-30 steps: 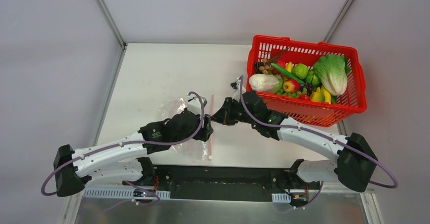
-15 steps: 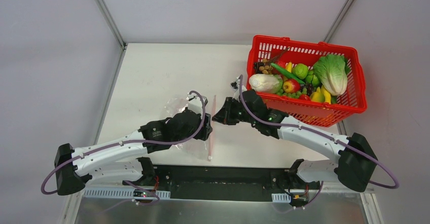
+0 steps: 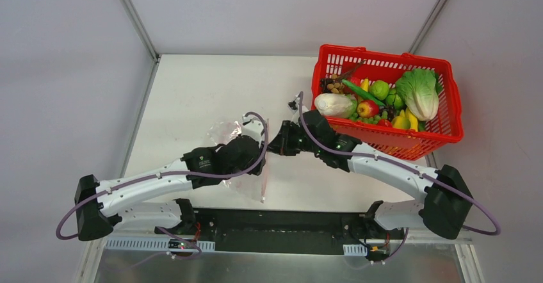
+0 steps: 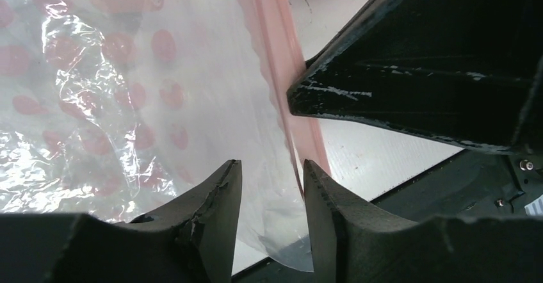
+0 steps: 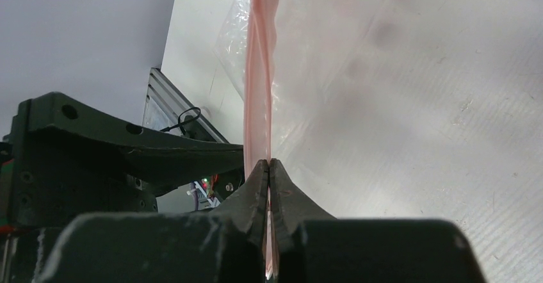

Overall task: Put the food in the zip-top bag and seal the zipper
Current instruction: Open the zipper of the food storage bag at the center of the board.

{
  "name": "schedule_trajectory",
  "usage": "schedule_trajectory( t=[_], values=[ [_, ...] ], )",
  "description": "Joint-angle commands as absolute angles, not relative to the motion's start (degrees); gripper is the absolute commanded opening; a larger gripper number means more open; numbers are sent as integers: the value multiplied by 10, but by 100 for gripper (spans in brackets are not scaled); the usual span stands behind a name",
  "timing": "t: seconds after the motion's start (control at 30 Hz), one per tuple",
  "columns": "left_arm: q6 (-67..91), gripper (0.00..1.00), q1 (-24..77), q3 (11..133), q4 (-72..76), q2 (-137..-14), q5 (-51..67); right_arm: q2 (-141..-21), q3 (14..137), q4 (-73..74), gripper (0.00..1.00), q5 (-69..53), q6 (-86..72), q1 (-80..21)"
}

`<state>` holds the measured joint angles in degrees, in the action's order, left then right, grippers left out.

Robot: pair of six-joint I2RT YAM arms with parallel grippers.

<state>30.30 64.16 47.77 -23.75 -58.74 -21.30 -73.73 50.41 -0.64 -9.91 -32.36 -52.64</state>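
White table (image 3: 205, 91) between grey walls (image 3: 64, 72) bears zip-top bag (image 3: 227, 131).

Bright, even light from above leaves only soft shadows on the flat white table (image 3: 192, 91). The clear crinkly plastic bag with pink-red dots (image 4: 96, 104) shows white glare on its wrinkles; along its edge the pink-red press strip (image 5: 259, 72) is clearly visible.
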Motion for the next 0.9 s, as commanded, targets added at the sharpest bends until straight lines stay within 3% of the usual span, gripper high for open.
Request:
schedule_trajectory(
  t=[0.0,0.23,0.43,0.67,0.8,0.87],
  values=[
    [291,38,655,529,-271,-610,-224,-747,537,-6,0,-104,-331,-529],
    [308,19,665,536,-291,-623,-226,-747,535,-9,0,-87,-345,-529],
    [324,14,666,536,-319,-625,-263,-740,534,-10,0,-88,-346,-528],
    [324,19,665,526,-285,-632,-245,-734,527,-17,0,-102,-344,-528],
    [329,3,665,502,-248,-617,-237,-735,522,-18,0,-102,-343,-528],
    [333,0,665,496,-258,-602,-257,-736,519,-16,0,-98,-339,-528]
  ],
)
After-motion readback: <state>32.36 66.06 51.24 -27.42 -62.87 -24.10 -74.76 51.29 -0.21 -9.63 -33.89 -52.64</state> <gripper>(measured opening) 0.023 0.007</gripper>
